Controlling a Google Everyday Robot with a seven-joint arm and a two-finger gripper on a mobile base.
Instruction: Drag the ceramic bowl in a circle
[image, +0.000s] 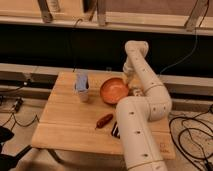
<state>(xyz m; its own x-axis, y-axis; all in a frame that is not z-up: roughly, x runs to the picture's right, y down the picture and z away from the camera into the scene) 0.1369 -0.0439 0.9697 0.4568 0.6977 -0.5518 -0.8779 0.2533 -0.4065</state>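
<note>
Wooden tabletop (70, 125) carries ceramic bowl (114, 90) near far edge; gripper (129, 83) at bowl's right rim, jaws' state indiscernible. Cup (81, 88) left.

Wooden table (65, 125), ceramic bowl (114, 90) (hand (131, 86) beside it), cup (82, 88), reddish item (104, 120), dark object (115, 131).

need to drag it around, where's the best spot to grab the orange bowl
Pinch the bowl's rim on its right edge, coming from above. The bowl is shallow and sits upright, so the thin rim is the only grippable part, and the hand sits by that edge.
</note>
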